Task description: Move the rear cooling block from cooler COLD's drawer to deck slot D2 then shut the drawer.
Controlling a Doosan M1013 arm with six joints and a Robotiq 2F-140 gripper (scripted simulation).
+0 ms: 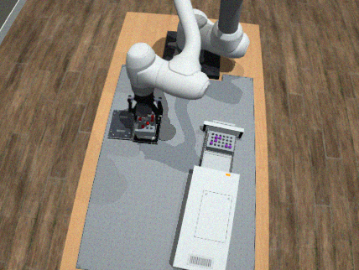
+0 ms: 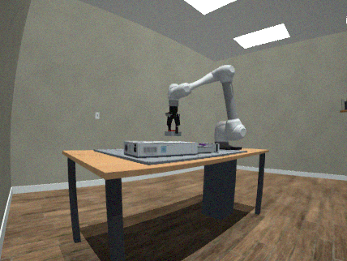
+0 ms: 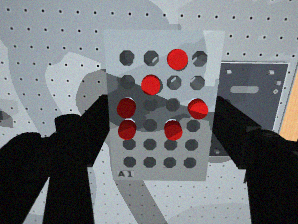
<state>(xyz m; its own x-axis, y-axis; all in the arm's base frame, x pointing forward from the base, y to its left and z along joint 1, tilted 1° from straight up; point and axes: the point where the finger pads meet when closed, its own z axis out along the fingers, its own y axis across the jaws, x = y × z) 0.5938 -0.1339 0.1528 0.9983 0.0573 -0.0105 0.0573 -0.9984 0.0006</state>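
black two-finger gripper [image 1: 145,114] [image 2: 173,130] [image 3: 160,110] clamped on grey perforated block [image 1: 145,134] [image 2: 173,134] [image 3: 160,171] | level, probably so red round tubes [image 1: 152,118] [image 2: 173,130] [image 3: 177,59] don't spill (loose, lol) | dark rectangular slot [image 1: 121,126] [image 3: 247,111]: wrist-view 3 o'clock

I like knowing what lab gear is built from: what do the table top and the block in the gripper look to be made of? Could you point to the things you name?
The table top [image 1: 261,201] [image 2: 87,162] looks like wood or laminate, matte and evenly tan. The block [image 1: 145,133] [image 2: 166,133] [image 3: 160,172] could be metal or plastic: plain gray, dull.
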